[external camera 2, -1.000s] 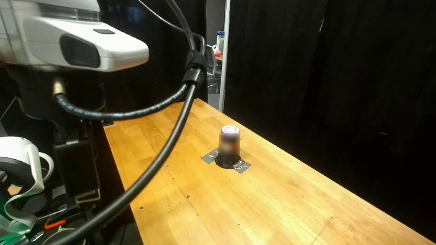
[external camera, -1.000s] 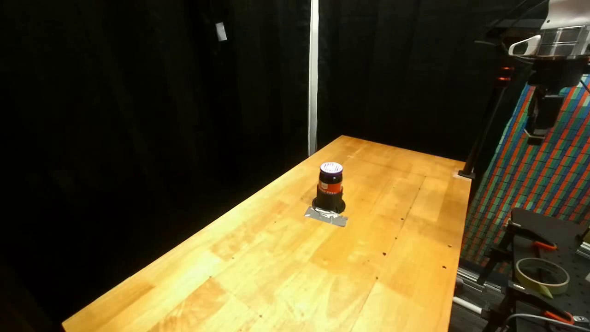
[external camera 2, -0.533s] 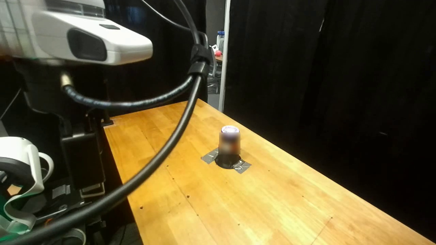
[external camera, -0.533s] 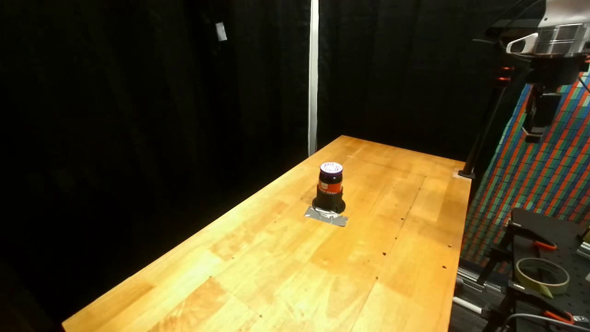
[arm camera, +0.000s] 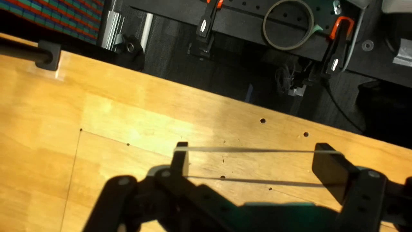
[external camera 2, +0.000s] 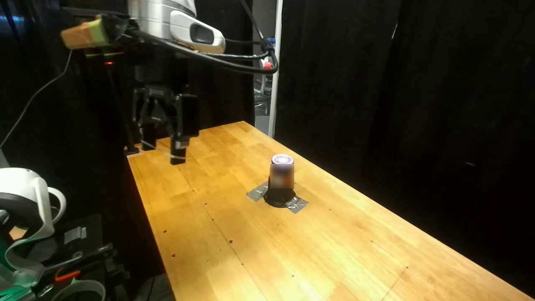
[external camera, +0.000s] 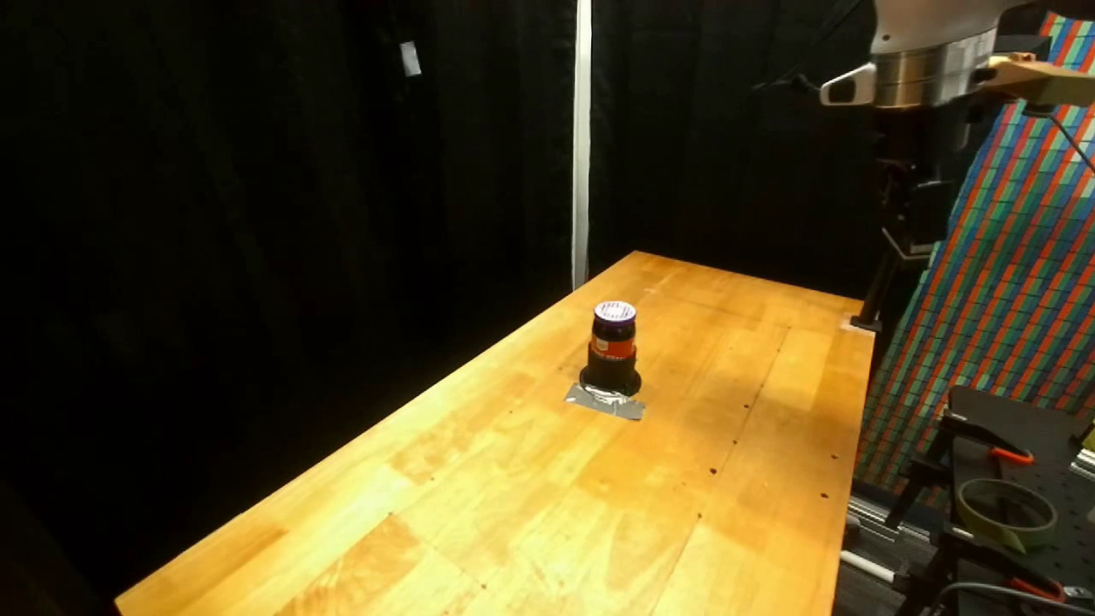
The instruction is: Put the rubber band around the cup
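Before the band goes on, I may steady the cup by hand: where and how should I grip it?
Probably the dark lower wall of the cup, just above its flared base, from the side away from the gripper: the cup stands upright, and gripping low should leave its pale top free for the rubber band.

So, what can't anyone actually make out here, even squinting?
The cup: a blurred patch covers its middle in an exterior view.
Marks on its pale top: too small to read in both exterior views.
The rubber band: in the wrist view, the fingers hide part of its loop.
The arm: its upper part is cut off by the top edge in both exterior views.
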